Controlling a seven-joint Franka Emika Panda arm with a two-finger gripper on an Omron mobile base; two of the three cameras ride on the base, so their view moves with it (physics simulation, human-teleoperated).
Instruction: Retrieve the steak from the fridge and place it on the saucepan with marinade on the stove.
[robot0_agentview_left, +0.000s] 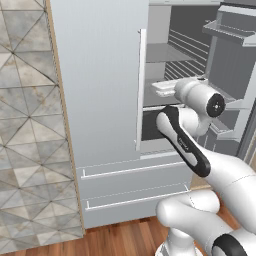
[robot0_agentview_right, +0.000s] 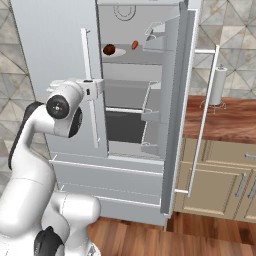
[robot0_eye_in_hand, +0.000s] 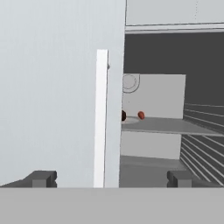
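Claw (robot0_eye_in_hand: 111, 178) wide open, nothing in it, parked in front of the fridge (robot0_agentview_right: 50, 45) right by the closed left door's handle (robot0_eye_in_hand: 101, 118). Steak (robot0_agentview_right: 109, 49) up on the top shelf (robot0_agentview_right: 127, 56), near a smaller reddish bit (robot0_agentview_right: 135, 45). Best bet: swing right past that door edge, lift to shelf height, go in level, then close on the meat.

The fridge's (robot0_agentview_right: 60, 45) upper shelf (robot0_agentview_right: 131, 56) carries the steak (robot0_agentview_right: 109, 49) and a smaller reddish item (robot0_agentview_right: 135, 45).

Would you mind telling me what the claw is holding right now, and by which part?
Nothing: the claw is open and empty, facing the fridge.
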